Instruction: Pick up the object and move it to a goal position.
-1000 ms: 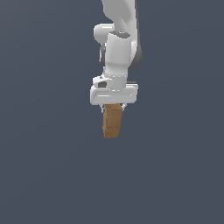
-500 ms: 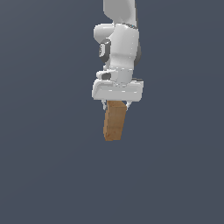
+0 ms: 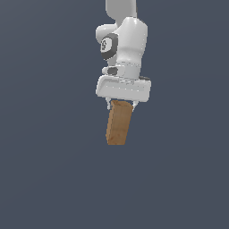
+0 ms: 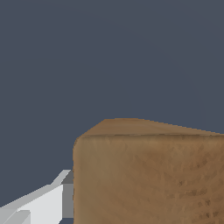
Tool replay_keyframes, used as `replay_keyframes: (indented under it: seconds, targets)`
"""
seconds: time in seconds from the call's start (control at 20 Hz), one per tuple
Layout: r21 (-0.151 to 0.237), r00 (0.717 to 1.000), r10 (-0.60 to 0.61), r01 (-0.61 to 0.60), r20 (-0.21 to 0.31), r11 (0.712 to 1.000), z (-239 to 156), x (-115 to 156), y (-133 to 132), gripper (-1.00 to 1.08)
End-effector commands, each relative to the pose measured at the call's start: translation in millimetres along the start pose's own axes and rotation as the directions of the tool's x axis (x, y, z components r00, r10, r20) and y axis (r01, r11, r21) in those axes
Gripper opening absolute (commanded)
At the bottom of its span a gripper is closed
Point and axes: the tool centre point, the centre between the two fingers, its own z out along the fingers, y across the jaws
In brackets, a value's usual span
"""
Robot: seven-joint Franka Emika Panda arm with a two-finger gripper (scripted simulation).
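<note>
The tan-brown wood-grained block (image 3: 119, 123) hangs lengthwise below my white gripper (image 3: 120, 104), slightly tilted, clear of the grey floor. The gripper is shut on the block's upper end; only the finger tips show at either side of it. In the wrist view the block (image 4: 148, 175) fills the lower right of the picture close up, with one white finger (image 4: 41, 203) beside it. No goal marker shows in either view.
The plain dark grey floor (image 3: 44, 179) fills the rest of both views. The white arm (image 3: 123, 42) rises straight up out of the exterior view above the gripper.
The arm has carried the block a little toward the exterior view's right and slightly higher. The grip on the block is unchanged.
</note>
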Motion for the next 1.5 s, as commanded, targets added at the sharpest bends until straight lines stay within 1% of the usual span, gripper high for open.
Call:
replay_keyframes:
  seconds: [0.0,0.8,1.15,1.45]
  targets:
    - [-0.013,0.999,0.008,-0.009,-0.033,1.0,-8,10,1,-1.0]
    - [-0.092,0.985,0.036,-0.052,-0.166,0.994,-36,41,0,-1.0]
    - [-0.128,0.972,0.046,-0.077,-0.232,0.989,-51,55,-1,-1.0]
    - [-0.163,0.953,0.053,-0.105,-0.297,0.981,-67,68,-2,-1.0]
